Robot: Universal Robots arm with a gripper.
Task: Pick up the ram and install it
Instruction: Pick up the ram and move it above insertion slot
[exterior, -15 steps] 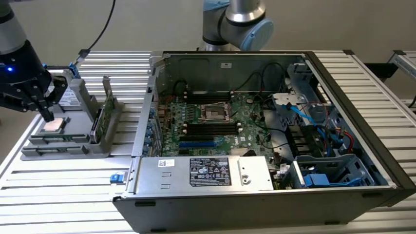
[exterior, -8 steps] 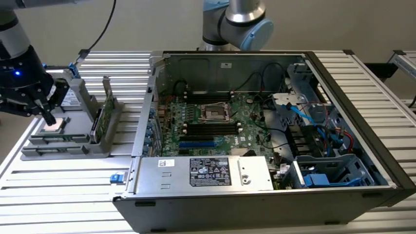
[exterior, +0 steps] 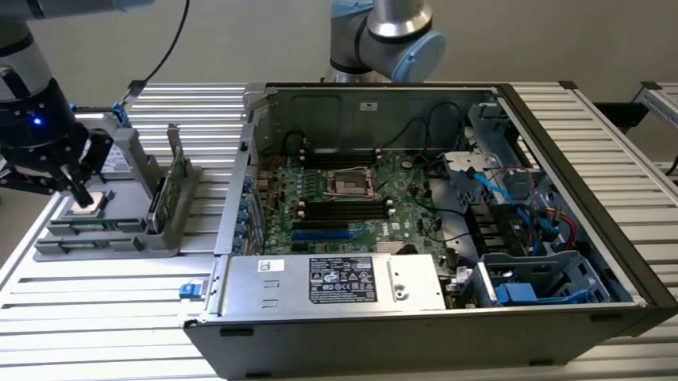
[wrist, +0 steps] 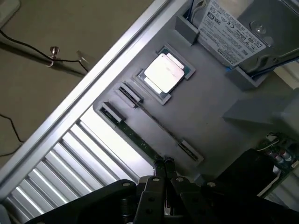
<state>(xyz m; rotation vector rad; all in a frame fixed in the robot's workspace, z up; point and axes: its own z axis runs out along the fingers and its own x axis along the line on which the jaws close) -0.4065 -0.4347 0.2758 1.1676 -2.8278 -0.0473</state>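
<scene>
On a ribbed aluminium worktop [exterior: 106, 317] sits a grey tray [exterior: 63, 252]. Just beside the tray stands an open computer case [exterior: 593, 159], its motherboard [exterior: 360, 198] laid bare and a silver power supply [exterior: 339, 282] mounted inside. Past the worktop's rim, on the side of the tray away from the case, the wrist view shows a beige floor [wrist: 56, 23] with a thin black cable [wrist: 23, 46] trailing over it. The robot arm [exterior: 387, 32] has its base behind the case, well apart from the tray, and reaches round to hang above the tray. The tray holds a square silver processor [wrist: 163, 72] flat in a recess, a hard drive [wrist: 233, 32] in a pocket near it, and a taller green card [exterior: 170, 186] upright on the side of the tray nearest the case. The ram [wrist: 135, 136] stands on its long edge in a narrow slot along the tray's outer border, next to the bare ribs of the worktop. A second parallel slot lies between it and the processor. The hand [wrist: 163, 162] is over the tray, its tip lined up with one end of the ram. Whether it touches the strip, or is closed on it, cannot be told.
</scene>
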